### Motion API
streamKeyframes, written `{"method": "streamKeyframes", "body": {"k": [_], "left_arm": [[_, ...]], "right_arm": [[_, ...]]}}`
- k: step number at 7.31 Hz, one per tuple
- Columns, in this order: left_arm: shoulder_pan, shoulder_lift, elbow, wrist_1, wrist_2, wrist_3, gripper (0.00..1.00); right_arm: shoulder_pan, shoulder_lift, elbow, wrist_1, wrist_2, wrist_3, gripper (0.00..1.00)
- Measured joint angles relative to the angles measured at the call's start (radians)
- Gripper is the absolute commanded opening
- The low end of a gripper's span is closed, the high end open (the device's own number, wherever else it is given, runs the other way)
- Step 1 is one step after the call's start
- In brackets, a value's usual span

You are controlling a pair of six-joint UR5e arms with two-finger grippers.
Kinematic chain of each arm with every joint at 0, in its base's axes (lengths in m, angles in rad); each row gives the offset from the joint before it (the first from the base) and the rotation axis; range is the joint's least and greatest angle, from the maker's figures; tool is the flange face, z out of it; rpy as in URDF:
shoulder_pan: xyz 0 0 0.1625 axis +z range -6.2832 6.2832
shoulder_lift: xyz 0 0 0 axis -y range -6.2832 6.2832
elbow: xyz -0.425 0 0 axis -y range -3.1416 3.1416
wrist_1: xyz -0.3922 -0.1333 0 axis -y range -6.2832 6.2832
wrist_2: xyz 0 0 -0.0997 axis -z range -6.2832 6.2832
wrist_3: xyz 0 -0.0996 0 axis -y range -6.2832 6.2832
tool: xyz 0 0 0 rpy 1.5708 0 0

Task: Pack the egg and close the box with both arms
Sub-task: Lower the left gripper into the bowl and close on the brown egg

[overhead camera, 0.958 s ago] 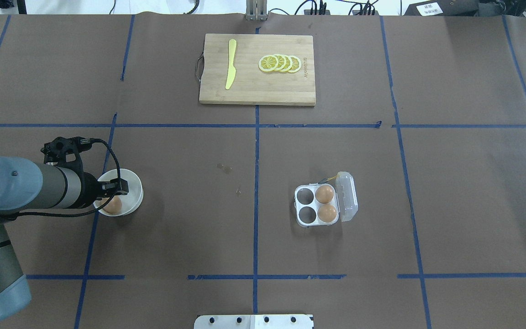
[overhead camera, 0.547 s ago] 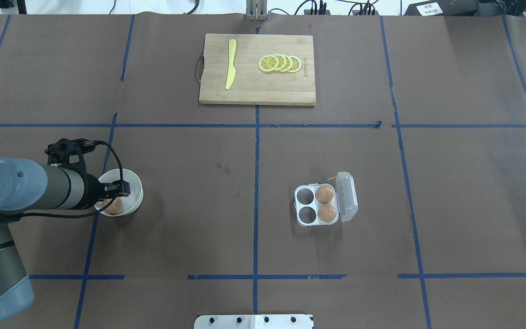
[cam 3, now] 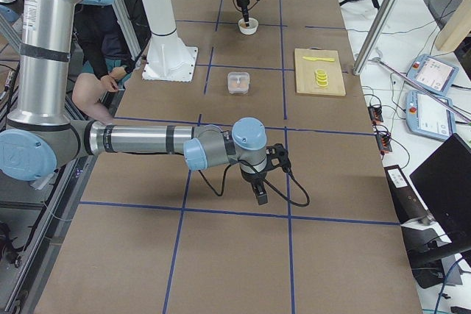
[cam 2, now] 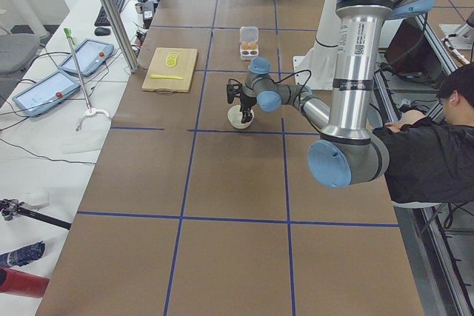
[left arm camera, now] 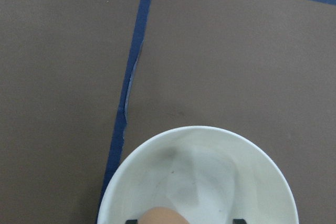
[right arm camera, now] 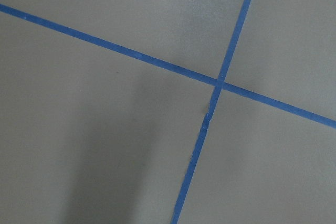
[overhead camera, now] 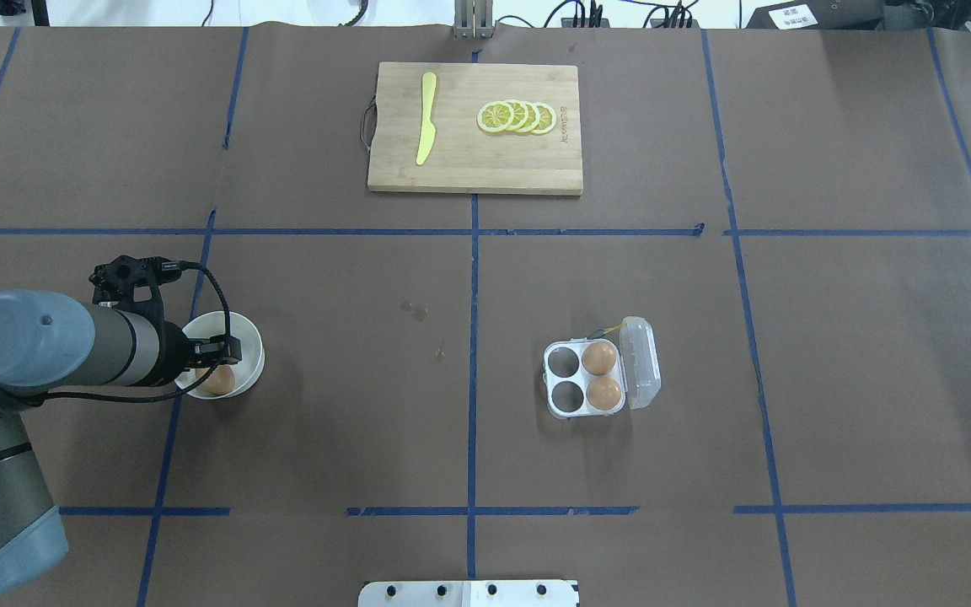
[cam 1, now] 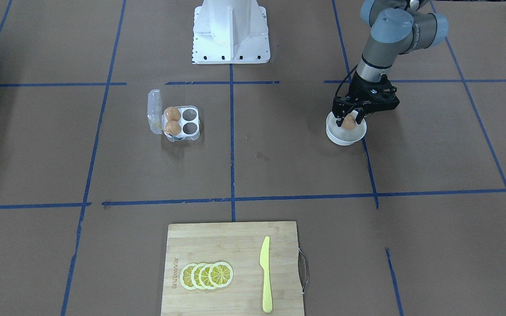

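Pick-up step in hand: left fingers point(overhead camera: 222, 348) spread, egg point(overhead camera: 219, 381) between them, low in white bowl point(overhead camera: 251, 337); best closed gently across widest girth, then raised straight clear of rim toward box point(overhead camera: 583, 377), open-lidded, well apart from fingers on counter point(overhead camera: 367, 421); right fingers point(cam 3: 261, 198): empty; whether open or closed, cannot tell.

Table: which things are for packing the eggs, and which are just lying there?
For the job: egg in the white bowl, box, left gripper.
Just lying about: cutting board, yellow knife, lemon slices.
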Motion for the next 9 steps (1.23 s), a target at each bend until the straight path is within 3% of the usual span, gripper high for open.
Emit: {"method": "streamKeyframes", "body": {"k": [9], "left_arm": [[0.001, -0.054, 0.055, 0.004, -0.002, 0.058, 0.70]], "right_arm": [[0.000, 0.000, -0.002, 0.000, -0.001, -0.001, 1.00]]}}
